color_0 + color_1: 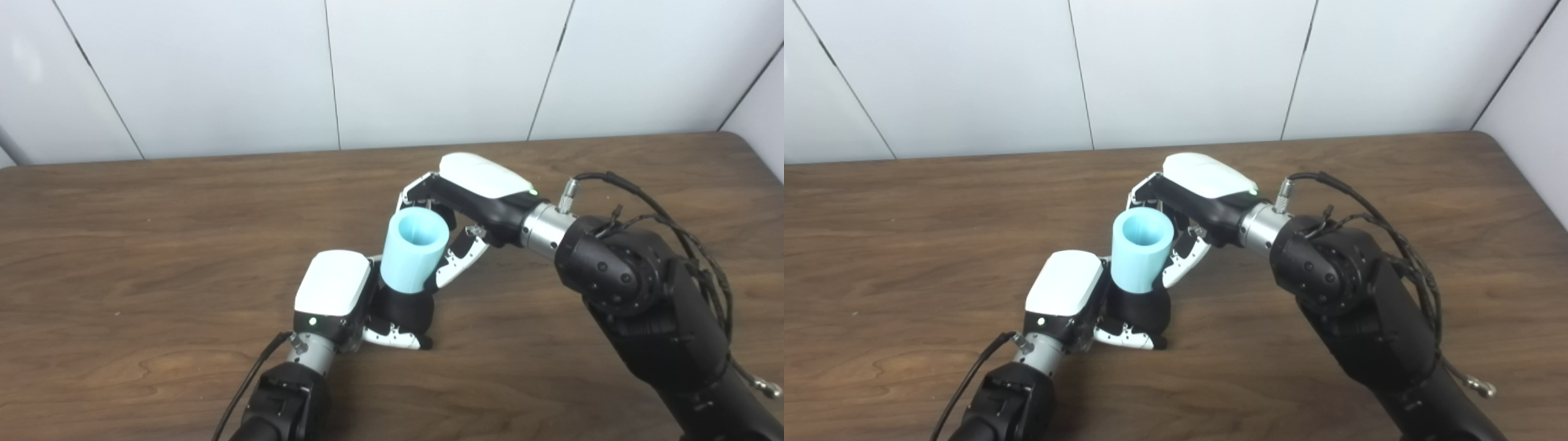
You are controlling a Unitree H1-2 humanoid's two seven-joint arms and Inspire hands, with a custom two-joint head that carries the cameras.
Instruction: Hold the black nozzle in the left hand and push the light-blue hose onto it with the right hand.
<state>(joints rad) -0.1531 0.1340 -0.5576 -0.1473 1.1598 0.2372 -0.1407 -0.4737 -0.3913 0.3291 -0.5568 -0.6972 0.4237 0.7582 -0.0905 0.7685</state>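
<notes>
The black nozzle [405, 309] stands near the middle of the wooden table [153, 245], and my left hand [343, 297] is shut on its base from the left. The light-blue hose [414, 248], a short open tube, sits upright on top of the nozzle, tilted slightly right. My right hand [468, 208] reaches in from the right, its fingers [456, 260] curled around the hose's far and right side. The joint between hose and nozzle is partly hidden by the fingers.
A white panelled wall [392, 73] runs behind the table's far edge. The bulky black right forearm [649, 306] with loose cables [674, 220] fills the right foreground. Bare tabletop lies to the left and at the back.
</notes>
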